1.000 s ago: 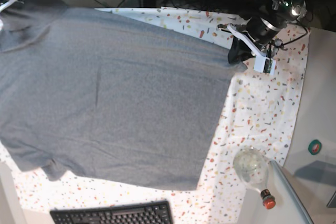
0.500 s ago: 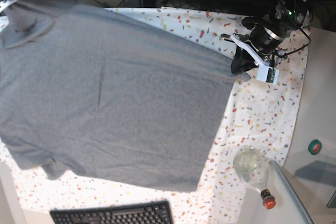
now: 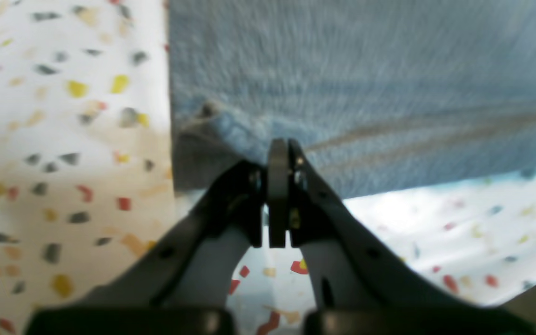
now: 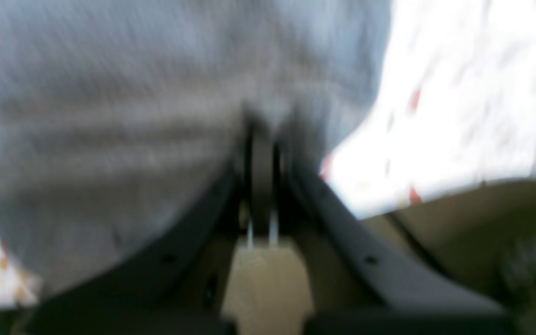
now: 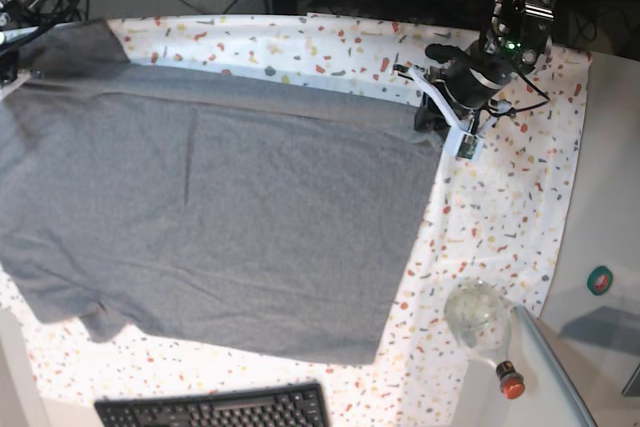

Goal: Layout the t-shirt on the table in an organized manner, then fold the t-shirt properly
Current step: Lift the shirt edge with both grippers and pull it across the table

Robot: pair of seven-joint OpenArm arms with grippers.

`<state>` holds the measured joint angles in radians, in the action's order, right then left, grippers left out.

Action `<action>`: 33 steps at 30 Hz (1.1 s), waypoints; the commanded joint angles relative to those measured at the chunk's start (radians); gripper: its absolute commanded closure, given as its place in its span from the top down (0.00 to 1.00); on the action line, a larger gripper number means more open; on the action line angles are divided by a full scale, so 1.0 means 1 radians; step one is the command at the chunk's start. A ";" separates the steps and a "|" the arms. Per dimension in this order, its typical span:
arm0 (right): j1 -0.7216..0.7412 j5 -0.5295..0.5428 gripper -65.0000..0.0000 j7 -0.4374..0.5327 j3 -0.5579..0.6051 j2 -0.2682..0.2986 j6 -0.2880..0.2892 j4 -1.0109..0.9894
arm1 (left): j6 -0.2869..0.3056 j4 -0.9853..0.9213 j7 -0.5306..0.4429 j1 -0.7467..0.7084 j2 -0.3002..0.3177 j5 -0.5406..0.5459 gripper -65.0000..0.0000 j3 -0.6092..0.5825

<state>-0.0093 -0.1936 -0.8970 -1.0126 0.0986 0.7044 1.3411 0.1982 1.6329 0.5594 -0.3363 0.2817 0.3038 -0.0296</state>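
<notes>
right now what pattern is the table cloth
White with red, yellow, orange and grey flecks; the table shows best in the base view.

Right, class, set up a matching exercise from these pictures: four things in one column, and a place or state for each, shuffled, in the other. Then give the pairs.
Things:
1. t-shirt
2. left gripper
3. keyboard
4. bottle

Places or states:
A. black, at the near edge of the table
B. grey, spread over the speckled cloth
C. lying on its side, red cap
D. shut on a corner of fabric

Pairs: 1-B, 2-D, 3-A, 4-C
</notes>
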 commanded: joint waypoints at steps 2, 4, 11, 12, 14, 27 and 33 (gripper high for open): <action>0.070 -0.043 0.00 0.051 0.001 0.056 -0.006 -0.133 | -0.004 -0.029 -0.017 0.029 -0.028 -0.058 0.00 -0.014; 0.122 -0.045 0.00 0.095 0.001 0.103 -0.006 -0.274 | -0.004 -0.070 -0.017 0.053 -0.054 -0.108 0.00 -0.022; 0.302 -0.047 0.00 0.241 0.068 0.227 -0.006 -0.654 | -0.004 -0.182 -0.017 0.128 -0.118 -0.174 0.00 -0.022; 0.325 -0.047 0.00 0.253 0.097 0.231 -0.006 -0.671 | -0.004 -0.196 -0.017 0.141 -0.126 -0.174 0.00 -0.022; 0.377 -0.047 0.00 0.264 0.160 0.231 -0.006 -0.684 | -0.004 -0.222 -0.017 0.167 -0.137 -0.182 0.00 -0.022; 0.674 -0.042 0.00 0.445 0.429 0.194 -0.295 -0.898 | -0.006 -0.515 -0.019 0.484 -0.169 -0.182 0.00 -0.010; 0.733 -0.042 0.00 0.591 0.430 0.195 -0.427 -0.964 | -0.006 -0.710 -0.023 0.670 -0.241 -0.177 0.00 -0.010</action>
<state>0.6765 -0.2409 -0.3336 -0.5842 0.2768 0.2806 0.3584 0.1875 0.9066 0.5503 0.3046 0.0429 0.1215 -0.0406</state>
